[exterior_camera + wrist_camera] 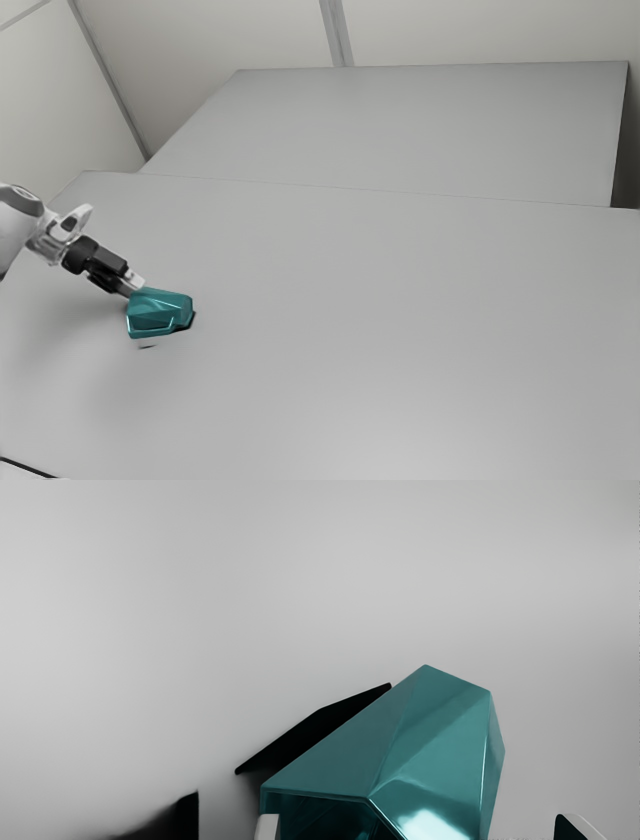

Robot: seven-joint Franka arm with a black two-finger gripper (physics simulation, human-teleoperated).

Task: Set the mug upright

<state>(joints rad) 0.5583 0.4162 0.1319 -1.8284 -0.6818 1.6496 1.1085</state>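
A teal faceted mug (pixel 160 314) lies tipped over at the exterior view's lower left, under the fingertips of my gripper (pixel 134 286). In the wrist view the mug (pixel 430 740) shows its angular side, with its dark mouth turned toward the hand. My gripper (pixel 421 827) is open there, its fingers wide apart. One finger (pixel 267 828) overlaps the edge of the mouth; whether it touches the mug I cannot tell. Between the other finger (pixel 579 825) and the mug's wall there is a gap. The handle cannot be made out.
The mug is on a broad grey table (pixel 380 330), with dark shadows beside it. Behind, a second grey surface (pixel 420 130) adjoins the table's far edge, and pale walls (pixel 210 35) stand beyond. The arm comes in from the exterior view's left.
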